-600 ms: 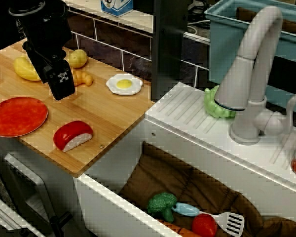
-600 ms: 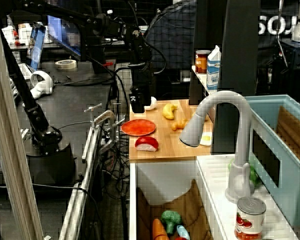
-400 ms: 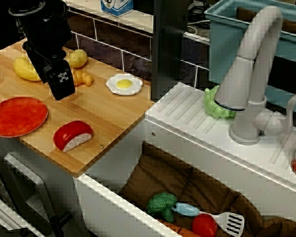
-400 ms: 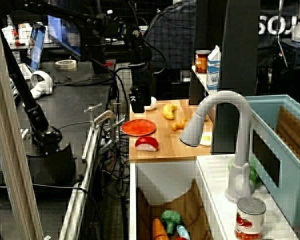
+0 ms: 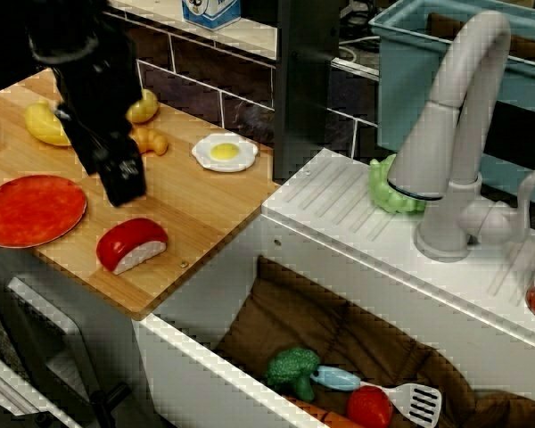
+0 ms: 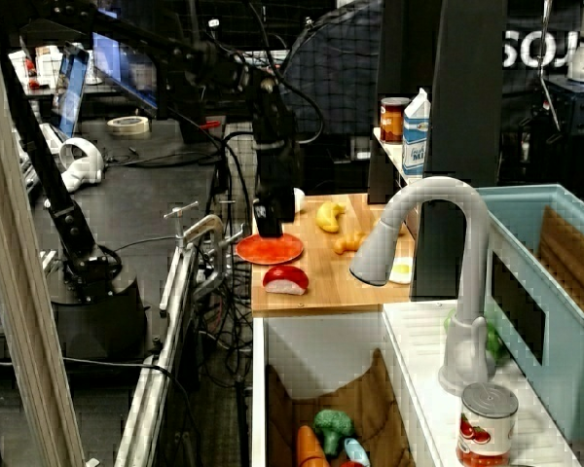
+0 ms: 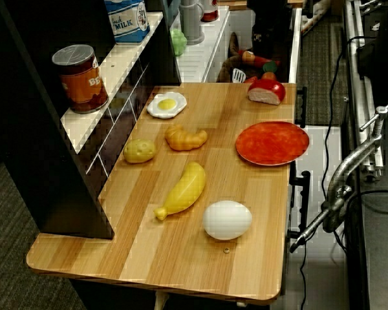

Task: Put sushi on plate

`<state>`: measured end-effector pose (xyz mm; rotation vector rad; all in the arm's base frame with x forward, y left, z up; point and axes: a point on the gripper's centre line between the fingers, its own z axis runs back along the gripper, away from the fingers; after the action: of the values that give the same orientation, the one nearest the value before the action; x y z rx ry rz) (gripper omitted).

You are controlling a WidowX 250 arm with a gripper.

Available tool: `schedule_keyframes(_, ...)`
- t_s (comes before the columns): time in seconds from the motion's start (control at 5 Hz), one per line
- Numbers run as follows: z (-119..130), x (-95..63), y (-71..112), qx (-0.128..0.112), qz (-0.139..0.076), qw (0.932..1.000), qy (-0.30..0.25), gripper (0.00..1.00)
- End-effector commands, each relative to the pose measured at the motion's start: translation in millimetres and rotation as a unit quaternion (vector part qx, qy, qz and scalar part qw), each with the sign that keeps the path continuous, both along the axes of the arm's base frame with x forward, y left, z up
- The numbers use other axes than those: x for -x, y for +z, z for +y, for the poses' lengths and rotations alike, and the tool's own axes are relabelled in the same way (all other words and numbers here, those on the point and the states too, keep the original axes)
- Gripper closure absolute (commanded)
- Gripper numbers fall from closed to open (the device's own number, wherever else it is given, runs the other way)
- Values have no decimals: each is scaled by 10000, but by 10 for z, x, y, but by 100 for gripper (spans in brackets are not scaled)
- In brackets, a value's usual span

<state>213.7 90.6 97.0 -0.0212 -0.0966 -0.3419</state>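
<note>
Sushi (image 5: pixel 131 244) sat on the counter (image 5: pixel 196 209) beside the plate (image 5: pixel 30 209). Gripper (image 5: pixel 123 183) hovered above, empty; jaw state unreadable.

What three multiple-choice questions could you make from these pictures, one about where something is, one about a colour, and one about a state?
1. Where is the red-topped toy sushi with the white base?
A. on the wooden counter beside the plate
B. in the sink
C. on the plate

2. What colour is the flat round plate?
A. blue
B. red-orange
C. green

3. What is the black robot gripper holding?
A. the sushi
B. the yellow toy banana
C. nothing

Answers:
1 A: it rests on bare wood, apart from the plate.
2 B: every view shows it red-orange.
3 C: the gripper hangs above the counter and the sushi lies apart from it.
</note>
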Motion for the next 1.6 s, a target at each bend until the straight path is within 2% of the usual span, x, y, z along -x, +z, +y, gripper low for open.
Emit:
schedule_keyframes(0.0, -5, -172, -351, -320, -220, 9989, 260, 0)
schedule_keyframes(0.4, 18, -193, -496, -459, -177, 9984, 268, 0)
schedule_keyframes(1.0, 51, -203, -519, -503, -137, 9983, 241, 0)
schedule_keyframes(1.4, 127, -211, -700, -711, -158, 9970, 247, 0)
